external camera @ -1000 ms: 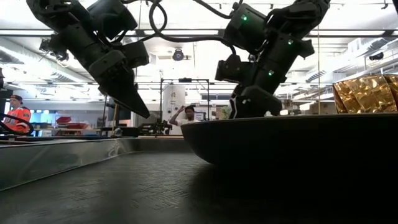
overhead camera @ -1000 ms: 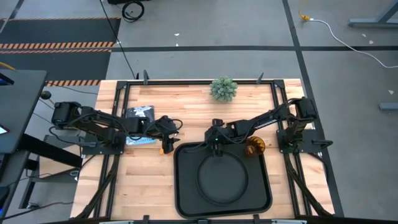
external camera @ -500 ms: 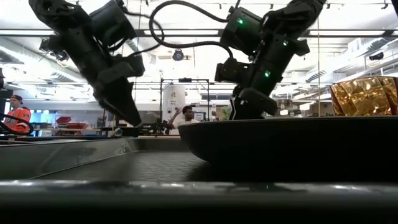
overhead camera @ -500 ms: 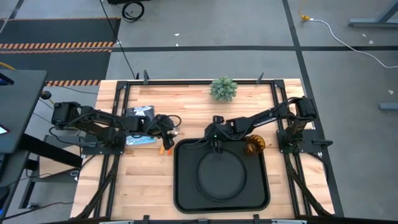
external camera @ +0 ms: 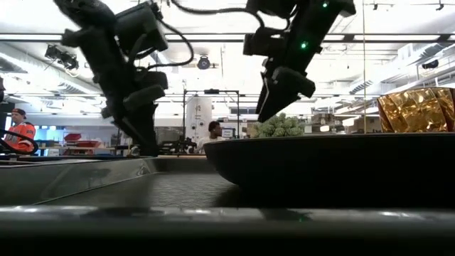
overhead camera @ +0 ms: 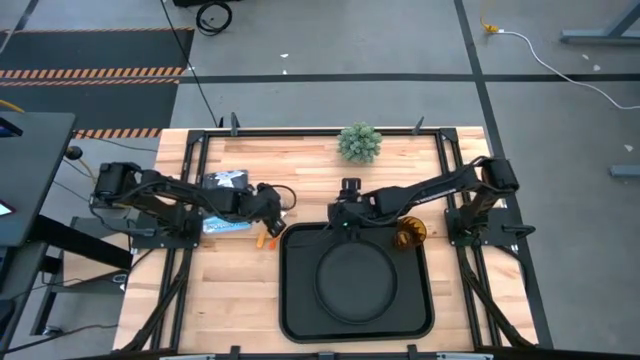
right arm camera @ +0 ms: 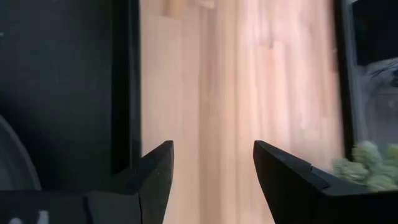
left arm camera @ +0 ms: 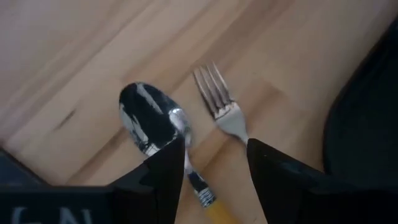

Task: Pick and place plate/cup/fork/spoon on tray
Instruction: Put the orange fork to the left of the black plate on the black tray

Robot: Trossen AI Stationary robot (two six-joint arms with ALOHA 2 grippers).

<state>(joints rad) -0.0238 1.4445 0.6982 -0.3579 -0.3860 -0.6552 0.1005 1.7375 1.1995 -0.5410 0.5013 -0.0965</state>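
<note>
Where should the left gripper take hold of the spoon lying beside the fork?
Probably the spoon's neck or upper orange handle, coming straight down from above. It lies flat on the wood with the fork close alongside, so a narrow pinch across the thin stem suits. The open left gripper already straddles it.

Grey concrete floor (overhead camera: 330, 40); hazard-striped mat (overhead camera: 95, 72).

A small green plant (overhead camera: 359, 143) sits by the wooden table's (overhead camera: 310, 170) far edge.
</note>
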